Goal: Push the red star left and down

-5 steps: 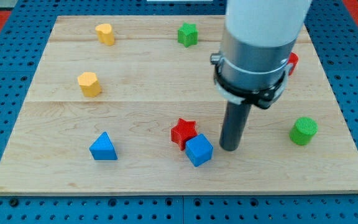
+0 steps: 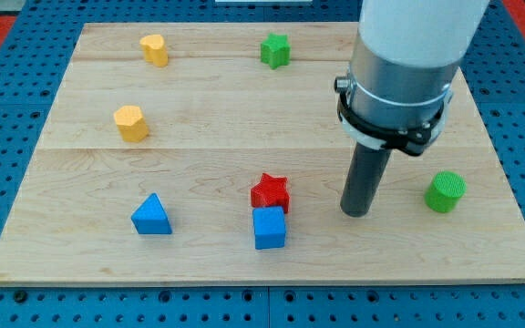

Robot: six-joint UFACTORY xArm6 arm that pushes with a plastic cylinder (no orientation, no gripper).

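The red star (image 2: 270, 191) lies on the wooden board (image 2: 226, 109) a little below its middle. A blue cube (image 2: 269, 228) sits right below the star and touches it. My tip (image 2: 357, 213) rests on the board to the right of the star and the cube, with a clear gap between.
A blue triangle (image 2: 151, 215) lies at the lower left. Two yellow blocks (image 2: 130, 122) (image 2: 154, 49) lie at the left and upper left. A green star (image 2: 275, 49) is at the top. A green cylinder (image 2: 445, 192) is at the right.
My tip has moved to the right, away from the blue cube. The blue cube has shifted left and turned square, now under the red star. The red block behind the arm is now hidden.
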